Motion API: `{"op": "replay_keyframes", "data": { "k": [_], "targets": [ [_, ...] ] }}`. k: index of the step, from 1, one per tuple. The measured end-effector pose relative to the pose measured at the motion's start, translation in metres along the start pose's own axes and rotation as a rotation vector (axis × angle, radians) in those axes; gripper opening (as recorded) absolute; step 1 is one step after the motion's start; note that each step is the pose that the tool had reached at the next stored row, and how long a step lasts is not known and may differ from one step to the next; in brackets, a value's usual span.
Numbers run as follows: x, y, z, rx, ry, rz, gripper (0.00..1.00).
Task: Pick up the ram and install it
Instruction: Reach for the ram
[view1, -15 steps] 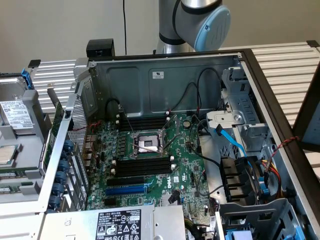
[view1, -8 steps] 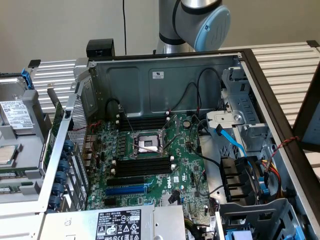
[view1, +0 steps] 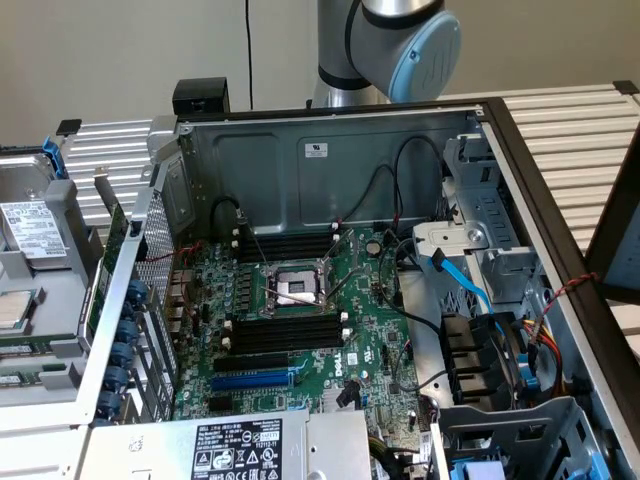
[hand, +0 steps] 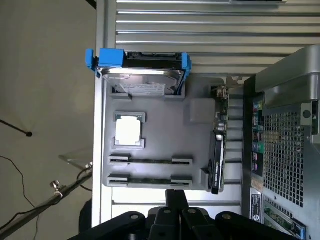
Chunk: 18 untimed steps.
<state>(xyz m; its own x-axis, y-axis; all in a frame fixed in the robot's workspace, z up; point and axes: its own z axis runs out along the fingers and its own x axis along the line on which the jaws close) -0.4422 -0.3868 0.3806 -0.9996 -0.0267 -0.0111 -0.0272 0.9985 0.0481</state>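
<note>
My gripper (hand: 176, 195) is pinched shut with nothing between the fingers. It hangs just short of the near edge of the gray tray (hand: 165, 125). The ram (hand: 150, 180) lies closest to my fingertips, standing on edge with each end seated in a gray cradle. A second stick (hand: 150, 161) sits parallel just beyond it. Farther out the tray also holds a processor (hand: 129, 131) in a square nest and, at the far end, a hard drive (hand: 142, 80) in a blue carrier. An expansion card (hand: 220, 140) stands on edge along one side. Past that card is the open computer case (view1: 330, 170), with its black memory slots (view1: 285, 335) looking empty. As I judge it, the main danger is going down with my fingers together: they would strike the stick's top edge rather than straddle it. The two sticks are close neighbours, so a small sideways error could catch the wrong one or wedge a finger between them. A tilted lift might bind in the cradles.
</note>
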Motion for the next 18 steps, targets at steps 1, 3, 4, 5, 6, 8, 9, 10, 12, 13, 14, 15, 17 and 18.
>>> {"op": "replay_keyframes", "data": {
  "k": [1,3,4,5,6,8,9,10,12,13,14,15,17,18],
  "targets": [
    [0.0,0.0,0.0,-0.0001,0.0009,-0.017,0.11],
    [0.0,0.0,0.0,-0.0006,0.0026,-0.054,0.11],
    [0.0,0.0,0.0,-0.0008,0.0035,-0.073,0.11],
    [0.0,0.0,0.0,-0.001,0.0044,-0.09,0.11],
    [0.0,0.0,0.0,-0.0012,0.0053,-0.109,0.11],
    [0.0,0.0,0.0,-0.0016,0.007,-0.146,0.11],
    [0.0,0.0,0.0,-0.0018,0.0079,-0.164,0.11],
    [0.0,0.0,0.0,-0.0021,0.0088,-0.182,0.11],
    [0.0,0.0,0.0001,-0.0025,0.0105,-0.219,0.11],
    [0.0,0.0,0.0002,-0.0027,0.0113,-0.237,0.11],
    [0.0,0.0,0.0003,-0.0029,0.0122,-0.255,0.11],
    [0.0,0.0,0.0004,-0.0031,0.013,-0.273,0.11],
    [0.0,0.0,0.0008,-0.0035,0.0148,-0.309,0.11],
    [0.0,-0.0001,0.001,-0.0037,0.0157,-0.327,0.11]
  ]
}}
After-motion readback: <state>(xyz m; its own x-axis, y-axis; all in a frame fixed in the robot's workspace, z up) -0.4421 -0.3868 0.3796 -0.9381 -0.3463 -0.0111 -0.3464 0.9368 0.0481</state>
